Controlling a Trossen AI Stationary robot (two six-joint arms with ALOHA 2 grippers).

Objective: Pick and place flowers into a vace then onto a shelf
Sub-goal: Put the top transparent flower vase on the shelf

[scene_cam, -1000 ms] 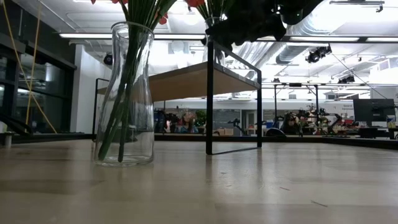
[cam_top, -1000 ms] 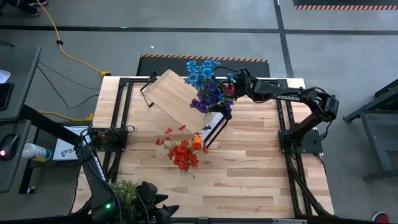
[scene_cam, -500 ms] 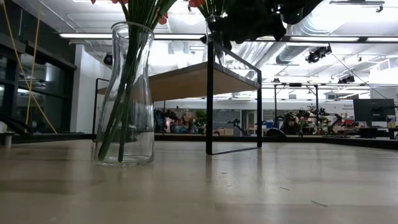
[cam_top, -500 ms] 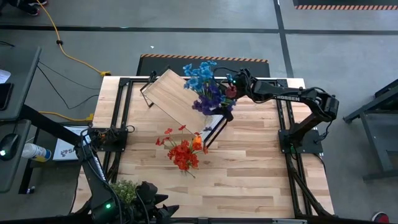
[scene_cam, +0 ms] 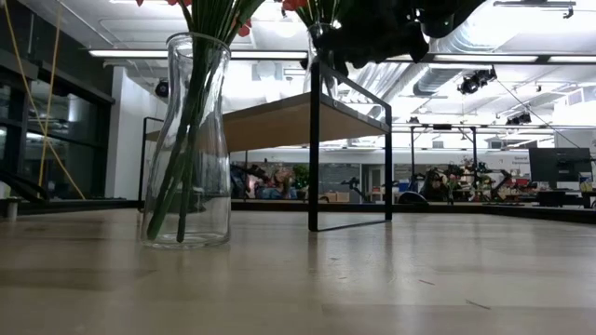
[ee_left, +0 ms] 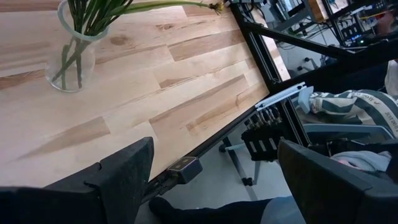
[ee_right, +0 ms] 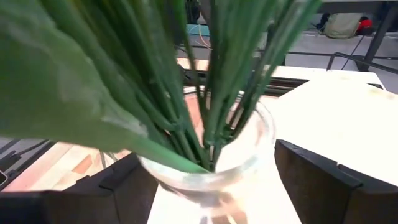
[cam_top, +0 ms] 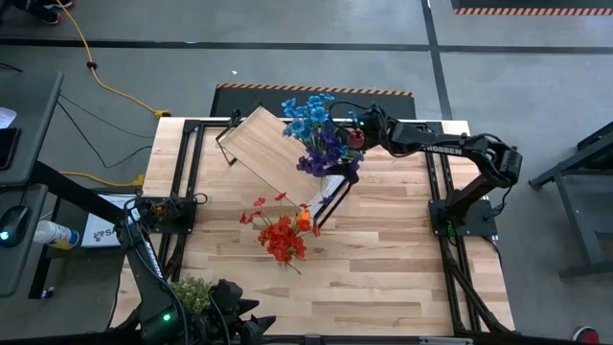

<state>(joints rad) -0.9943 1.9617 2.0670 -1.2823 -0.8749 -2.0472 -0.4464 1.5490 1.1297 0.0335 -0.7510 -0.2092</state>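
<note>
The blue-purple flowers (cam_top: 314,134), in a glass vase (ee_right: 211,165) between the open right gripper (cam_top: 343,171) fingers, have drifted slightly toward 9 o'clock over the shelf (cam_top: 280,153) end; placement looks close. The red flowers (cam_top: 282,232) wait at 6 o'clock. The left gripper (ee_left: 211,180) idles, parted, at the near edge.

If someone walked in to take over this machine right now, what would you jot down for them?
Right gripper: at the shelf, its fingers either side of a glass vase of blue and purple flowers. It is open and not holding the vase.
Left gripper: waiting open at the table's near-left corner, beside a leafy clump.
Second vase, with red and orange flowers, stands mid-table.
Done: both bunches are in vases.
Left: back the right gripper away from the blue vase, then probably shelve the red one.
</note>
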